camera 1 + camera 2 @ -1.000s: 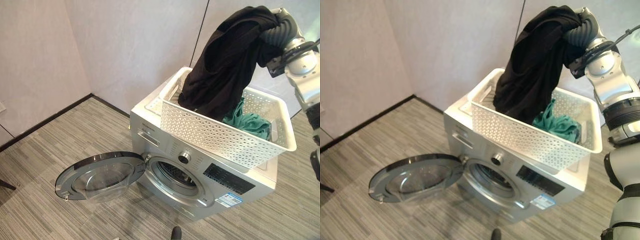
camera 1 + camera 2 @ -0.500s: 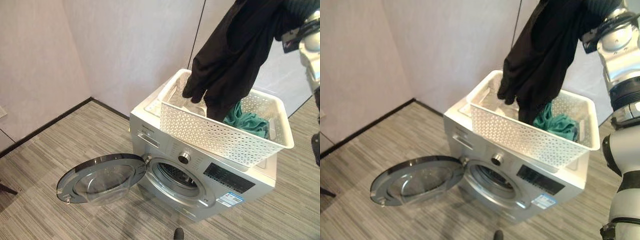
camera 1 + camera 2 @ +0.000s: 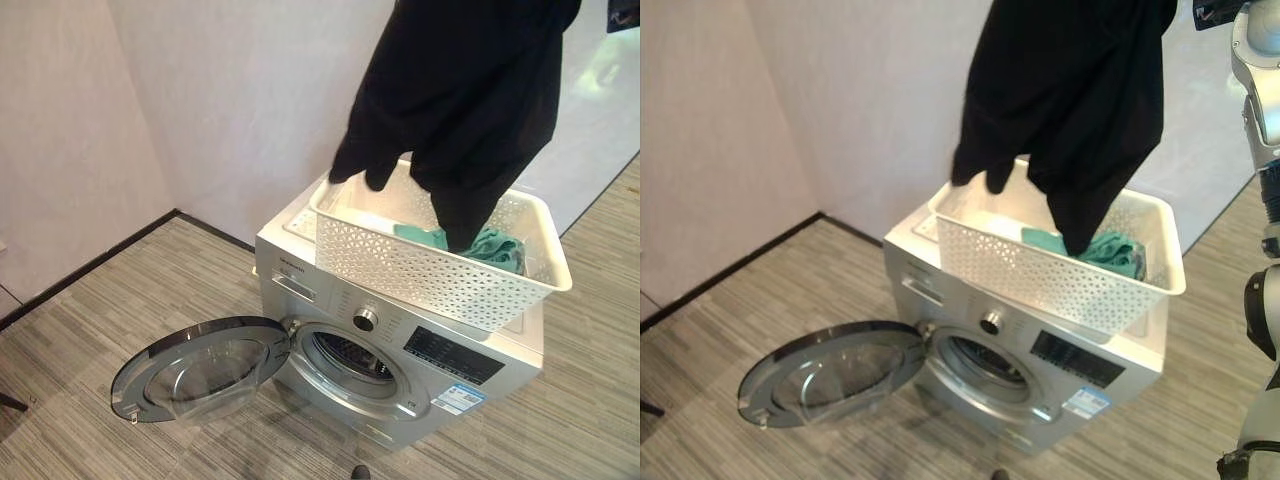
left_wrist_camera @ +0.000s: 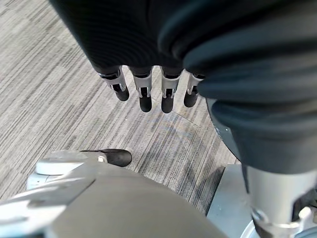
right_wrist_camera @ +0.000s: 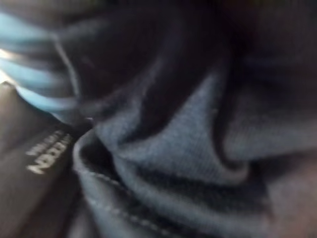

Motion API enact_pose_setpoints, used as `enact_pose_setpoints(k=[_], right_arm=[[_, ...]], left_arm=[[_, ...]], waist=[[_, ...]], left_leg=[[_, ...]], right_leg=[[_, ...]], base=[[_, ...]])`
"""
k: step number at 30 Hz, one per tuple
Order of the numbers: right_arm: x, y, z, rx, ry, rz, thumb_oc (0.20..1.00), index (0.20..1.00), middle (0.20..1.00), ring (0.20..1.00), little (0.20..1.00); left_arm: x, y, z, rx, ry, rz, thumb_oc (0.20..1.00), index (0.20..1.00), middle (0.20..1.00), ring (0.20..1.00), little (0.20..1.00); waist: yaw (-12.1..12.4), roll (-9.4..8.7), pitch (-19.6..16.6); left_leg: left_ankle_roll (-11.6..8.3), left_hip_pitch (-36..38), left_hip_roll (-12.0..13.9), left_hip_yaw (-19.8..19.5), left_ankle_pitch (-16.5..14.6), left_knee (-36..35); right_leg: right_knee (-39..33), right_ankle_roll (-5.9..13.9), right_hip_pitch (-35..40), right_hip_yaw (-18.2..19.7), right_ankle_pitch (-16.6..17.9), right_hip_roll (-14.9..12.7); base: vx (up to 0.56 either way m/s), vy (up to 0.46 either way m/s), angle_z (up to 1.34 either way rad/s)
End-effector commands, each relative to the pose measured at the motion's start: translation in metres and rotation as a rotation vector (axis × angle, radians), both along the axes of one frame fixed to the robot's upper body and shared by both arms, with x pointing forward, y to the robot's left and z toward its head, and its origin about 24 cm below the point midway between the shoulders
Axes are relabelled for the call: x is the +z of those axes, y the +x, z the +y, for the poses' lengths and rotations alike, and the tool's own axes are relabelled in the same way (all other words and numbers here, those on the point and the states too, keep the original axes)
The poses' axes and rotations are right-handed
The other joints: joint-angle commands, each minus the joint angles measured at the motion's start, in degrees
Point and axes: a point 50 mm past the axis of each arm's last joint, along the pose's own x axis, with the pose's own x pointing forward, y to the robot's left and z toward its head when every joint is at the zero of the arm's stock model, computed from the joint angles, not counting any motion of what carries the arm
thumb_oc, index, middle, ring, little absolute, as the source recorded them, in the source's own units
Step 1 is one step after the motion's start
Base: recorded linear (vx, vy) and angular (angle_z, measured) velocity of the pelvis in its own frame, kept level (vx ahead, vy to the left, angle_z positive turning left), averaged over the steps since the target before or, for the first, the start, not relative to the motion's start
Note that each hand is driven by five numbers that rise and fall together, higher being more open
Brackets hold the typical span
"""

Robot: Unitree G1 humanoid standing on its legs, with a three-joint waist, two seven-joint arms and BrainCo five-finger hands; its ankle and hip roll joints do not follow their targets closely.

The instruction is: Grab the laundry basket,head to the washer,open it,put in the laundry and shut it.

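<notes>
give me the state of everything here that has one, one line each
washer door: swung fully open
washer: drum mouth exposed, basket on top
laundry basket: upright on the washer
black garment: lifted, hanging above the basket, lowest end dipping into it
green garment: lying in the basket
left hand: open, fingers straight, over the floor
right hand: fingers hidden by dark cloth in its wrist view
</notes>
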Motion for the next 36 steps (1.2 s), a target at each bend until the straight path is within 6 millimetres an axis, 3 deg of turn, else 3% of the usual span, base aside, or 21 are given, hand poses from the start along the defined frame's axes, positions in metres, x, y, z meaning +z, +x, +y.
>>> enact_pose_setpoints(k=[1,8,13,17,19,21,26,30,31,33,36], right_arm=[[0.043,-0.040,-0.015,-0.023,0.067,-0.246,0.200,0.200,0.200,0.200,0.200],[0.054,-0.066,-0.009,0.023,0.057,-0.388,0.200,0.200,0.200,0.200,0.200],[0.062,-0.087,-0.018,0.119,0.130,-0.477,0.200,0.200,0.200,0.200,0.200],[0.063,-0.096,-0.017,0.154,0.125,-0.504,0.200,0.200,0.200,0.200,0.200],[0.059,-0.101,-0.005,0.207,0.092,-0.531,0.200,0.200,0.200,0.200,0.200],[0.052,-0.106,-0.002,0.226,0.067,-0.545,0.200,0.200,0.200,0.200,0.200],[0.013,-0.102,0.018,0.320,-0.001,-0.497,0.200,0.200,0.200,0.200,0.200],[-0.037,-0.088,0.037,0.424,-0.038,-0.357,0.200,0.200,0.200,0.200,0.200],[-0.038,-0.088,0.037,0.424,-0.037,-0.357,0.200,0.200,0.200,0.200,0.200],[-0.075,-0.074,0.057,0.550,-0.026,-0.209,0.200,0.200,0.200,0.200,0.200],[-0.111,-0.066,0.078,0.685,0.000,-0.070,0.200,0.200,0.200,0.200,0.200]], left_arm=[[-0.001,0.017,-0.011,-0.118,-0.001,0.013,1.000,1.000,1.000,1.000,1.000],[0.000,0.026,-0.013,-0.147,0.007,-0.015,1.000,1.000,1.000,1.000,1.000],[0.000,0.033,-0.017,-0.217,0.006,-0.018,1.000,1.000,1.000,1.000,1.000],[0.001,0.040,-0.021,-0.258,0.002,-0.034,1.000,1.000,1.000,1.000,1.000],[0.003,0.049,-0.023,-0.283,0.005,-0.064,1.000,1.000,1.000,1.000,1.000],[0.005,0.055,-0.020,-0.302,0.026,-0.075,1.000,1.000,1.000,1.000,1.000],[0.011,0.069,-0.010,-0.287,0.068,-0.115,1.000,1.000,1.000,1.000,1.000],[0.019,0.089,-0.008,-0.276,0.076,-0.205,1.000,1.000,1.000,1.000,1.000],[0.019,0.088,-0.008,-0.277,0.076,-0.204,1.000,1.000,1.000,1.000,1.000],[0.027,0.107,-0.015,-0.292,0.059,-0.305,1.000,1.000,1.000,1.000,1.000],[0.044,0.134,-0.022,-0.305,0.042,-0.460,1.000,1.000,1.000,1.000,1.000]], waist=[[0.26,-2.91,1.97],[-0.40,-2.63,2.01],[-1.69,-3.04,1.67],[-2.90,-3.22,1.83],[-4.41,-2.90,3.17],[-4.81,-2.08,3.93],[-4.51,-0.03,5.38],[-2.88,-0.20,5.14],[-2.83,-0.26,5.13],[-1.63,-0.51,4.43],[-0.02,-1.64,3.93]], left_leg=[[5.99,0.67,-4.04,2.48,-5.08,0.65],[6.61,0.44,-5.20,2.66,-5.28,0.68],[7.48,-0.03,-7.06,1.73,-5.33,0.85],[8.12,-0.01,-8.41,1.83,-5.48,0.76],[9.05,-0.01,-9.48,3.39,-5.61,1.25],[9.32,0.09,-8.96,4.86,-5.38,1.06],[9.56,-0.47,-6.92,8.49,-4.19,1.35],[10.48,-1.72,-6.58,11.77,-3.68,2.26],[10.48,-1.71,-6.59,11.80,-3.69,2.26],[11.06,-2.27,-7.11,13.56,-3.65,2.66],[10.86,-3.66,-7.67,15.45,-3.19,3.81]], right_leg=[[2.24,3.98,4.01,1.41,-7.89,-4.61],[2.34,4.69,3.72,1.52,-7.24,-5.70],[3.11,5.70,3.35,1.66,-5.78,-7.56],[3.61,6.49,2.22,3.04,-2.84,-8.88],[4.68,7.05,-0.36,5.12,1.26,-9.57],[6.54,6.22,-1.13,5.17,-0.96,-8.82],[15.92,3.29,-0.82,-0.54,-10.30,-5.58],[23.58,1.71,0.47,-2.39,-16.12,-3.92],[23.61,1.72,0.45,-2.36,-16.14,-3.93],[24.87,1.53,2.79,-2.77,-17.23,-3.28],[20.08,1.75,6.91,-3.08,-17.31,-2.65]], base=[[0.03,0.047,-0.13],[-0.01,0.054,-0.06],[-0.04,0.147,0.03],[-0.06,0.129,0.03],[-0.15,0.171,-0.08],[-0.15,0.139,-0.45],[-0.14,0.050,-0.68],[-0.13,-0.012,-0.46],[-0.11,-0.041,-0.53],[-0.10,-0.065,-0.57],[-0.10,-0.126,-0.41]])
